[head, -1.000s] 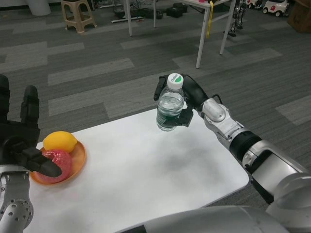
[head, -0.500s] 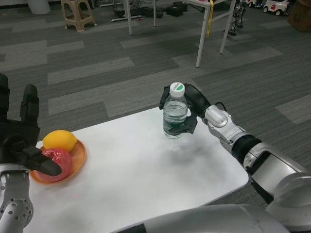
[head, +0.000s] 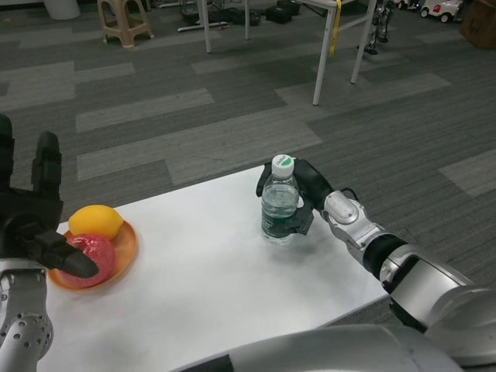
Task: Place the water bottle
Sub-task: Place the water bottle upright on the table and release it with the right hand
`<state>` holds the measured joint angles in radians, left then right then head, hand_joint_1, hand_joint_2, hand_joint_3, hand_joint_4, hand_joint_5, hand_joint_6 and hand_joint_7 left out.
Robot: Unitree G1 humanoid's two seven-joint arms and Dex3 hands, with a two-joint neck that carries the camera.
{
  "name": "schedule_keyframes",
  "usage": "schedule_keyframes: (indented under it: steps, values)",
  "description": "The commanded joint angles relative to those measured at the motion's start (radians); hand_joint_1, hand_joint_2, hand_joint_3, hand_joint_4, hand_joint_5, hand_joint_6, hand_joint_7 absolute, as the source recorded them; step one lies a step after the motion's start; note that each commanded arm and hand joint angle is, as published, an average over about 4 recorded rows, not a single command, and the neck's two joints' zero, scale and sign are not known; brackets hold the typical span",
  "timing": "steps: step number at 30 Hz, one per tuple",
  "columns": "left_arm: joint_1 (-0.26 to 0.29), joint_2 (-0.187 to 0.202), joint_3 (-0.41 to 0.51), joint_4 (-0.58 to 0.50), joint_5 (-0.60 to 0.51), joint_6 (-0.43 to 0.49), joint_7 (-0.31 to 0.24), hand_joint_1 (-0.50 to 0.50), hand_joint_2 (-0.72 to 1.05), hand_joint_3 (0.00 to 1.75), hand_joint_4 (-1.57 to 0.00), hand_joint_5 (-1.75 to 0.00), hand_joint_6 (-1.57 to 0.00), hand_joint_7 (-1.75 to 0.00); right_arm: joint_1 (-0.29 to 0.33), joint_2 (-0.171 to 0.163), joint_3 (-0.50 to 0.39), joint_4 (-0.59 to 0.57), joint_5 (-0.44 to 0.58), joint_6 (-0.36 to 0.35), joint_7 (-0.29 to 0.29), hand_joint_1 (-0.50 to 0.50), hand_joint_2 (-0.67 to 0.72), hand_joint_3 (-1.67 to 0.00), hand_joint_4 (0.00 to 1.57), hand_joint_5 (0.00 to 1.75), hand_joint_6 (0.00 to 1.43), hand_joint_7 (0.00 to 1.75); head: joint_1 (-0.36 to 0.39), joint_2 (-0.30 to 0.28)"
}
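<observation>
We see a clear plastic water bottle (head: 280, 203) with a white and green cap standing upright just right of the frame's centre, on the far part of the white rectangular table (head: 209, 294). Its base appears to meet the tabletop, though we cannot tell for certain whether it rests fully on it. Our right hand (head: 304, 200), black and many-fingered, is wrapped around the bottle from the right side, with fingers showing on both flanks of the bottle's body, so it grips the bottle. The silver right forearm (head: 364, 236) runs from the hand down toward the lower right of the frame.

At the left edge of the frame our left hand (head: 35, 225) is raised above the near-left part of the table, fingers spread apart and holding nothing. One dark finger points right and overlaps the edge of the round orange plate (head: 124, 254) in the picture; we cannot tell whether it touches. On that plate, in the left middle of the frame, lie a yellow lemon (head: 96, 222) at the back and a red round fruit (head: 98, 254) in front, touching each other.

Beyond the table, the upper half of the frame shows grey striped carpet (head: 155, 108), a beige plastic stool (head: 124, 22) at the upper left, and white table legs (head: 324, 54) at the upper centre right.
</observation>
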<state>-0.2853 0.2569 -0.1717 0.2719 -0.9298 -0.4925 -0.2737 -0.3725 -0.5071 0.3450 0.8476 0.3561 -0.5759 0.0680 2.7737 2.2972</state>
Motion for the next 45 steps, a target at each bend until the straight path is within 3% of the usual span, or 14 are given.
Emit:
schedule_keyframes:
  steps: [1,8,11,18,21,23,25,27,30,33,36,38,41,45]
  values:
    - [-0.011,0.005,0.004,0.003,0.0,-0.001,0.002,-0.48,-0.72,0.07,0.0,0.0,0.0,0.0,0.015,0.023,-0.003,0.052,0.004,-0.003,-0.001,-0.08,-0.54,-1.59,1.57,1.24,1.11,1.4,0.001,0.003]
    - [-0.011,0.005,0.005,0.003,0.0,-0.003,0.002,-0.48,-0.72,0.09,0.0,0.0,0.0,0.0,0.025,0.036,-0.003,0.069,0.005,-0.007,0.001,-0.08,-0.54,-1.59,1.57,1.36,1.14,1.5,0.002,0.001]
    - [-0.011,0.005,0.005,0.003,-0.001,-0.004,0.002,-0.48,-0.72,0.07,0.0,0.0,0.0,0.0,0.028,0.036,-0.004,0.066,0.006,-0.008,0.001,-0.06,-0.54,-1.55,1.56,1.48,1.09,1.62,0.002,-0.001]
    - [-0.012,0.005,0.005,0.003,-0.001,-0.004,0.002,-0.47,-0.72,0.02,0.0,0.0,0.0,0.0,0.038,0.03,-0.019,0.055,0.007,-0.009,0.001,-0.04,-0.49,-1.45,1.43,1.6,0.63,1.75,0.002,0.0]
    - [-0.012,0.005,0.006,0.003,-0.001,-0.005,0.002,-0.47,-0.72,0.04,0.0,0.0,0.0,0.0,0.04,0.027,-0.026,0.049,0.007,-0.009,0.002,-0.04,-0.48,-1.41,1.28,1.65,0.42,1.68,0.003,0.001]
    - [-0.011,0.005,0.006,0.003,-0.001,-0.005,0.002,-0.48,-0.72,0.07,0.0,0.0,0.0,0.0,0.041,0.024,-0.031,0.046,0.007,-0.009,0.004,-0.04,-0.45,-1.37,1.13,1.65,0.31,1.48,0.002,0.003]
    - [-0.011,0.005,0.006,0.003,-0.001,-0.005,0.002,-0.48,-0.72,0.07,0.0,0.0,0.0,0.0,0.043,0.021,-0.033,0.044,0.007,-0.009,0.005,-0.04,-0.41,-1.19,0.99,1.6,0.27,1.27,0.002,0.004]
    - [-0.01,0.004,0.007,0.003,-0.001,-0.005,0.002,-0.48,-0.72,0.02,0.0,0.0,0.0,0.0,0.045,0.02,-0.034,0.042,0.007,-0.009,0.006,-0.04,-0.4,-0.89,0.96,1.55,0.32,1.22,0.002,0.004]
    - [-0.008,0.004,0.008,0.003,-0.001,-0.006,0.002,-0.48,-0.72,0.0,0.0,0.0,0.0,0.0,0.048,0.02,-0.037,0.038,0.007,-0.015,0.006,-0.07,-0.32,-0.44,0.98,1.55,0.51,1.26,0.002,0.004]
    - [-0.008,0.004,0.008,0.003,-0.001,-0.006,0.002,-0.48,-0.68,0.04,0.0,0.0,0.0,0.0,0.049,0.02,-0.037,0.036,0.006,-0.023,0.005,-0.18,-0.22,-0.4,1.04,1.55,0.66,1.29,0.003,0.002]
    - [-0.008,0.004,0.008,0.003,-0.001,-0.006,0.002,-0.48,-0.72,0.04,0.0,0.0,0.0,0.0,0.049,0.022,-0.042,0.036,0.007,-0.031,0.0,-0.35,-0.02,-0.4,1.3,1.6,1.01,1.43,0.004,0.0]
    - [-0.008,0.004,0.008,0.003,-0.001,-0.006,0.002,-0.48,-0.72,0.07,0.0,0.0,0.0,0.0,0.05,0.022,-0.046,0.035,0.007,-0.036,-0.007,-0.42,0.14,-0.4,1.4,1.65,1.12,1.45,0.004,0.0]
    - [-0.008,0.004,0.008,0.003,-0.001,-0.006,0.002,-0.48,-0.72,0.04,0.0,0.0,0.0,0.0,0.05,0.022,-0.049,0.033,0.009,-0.039,-0.015,-0.42,0.25,-0.4,1.38,1.65,1.07,1.36,0.004,0.0]
    - [-0.007,0.004,0.008,0.003,-0.001,-0.006,0.002,-0.48,-0.72,0.07,0.0,0.0,0.0,0.0,0.051,0.021,-0.049,0.027,0.01,-0.038,-0.019,-0.46,0.34,-0.4,1.23,1.7,0.81,1.15,0.004,0.0]
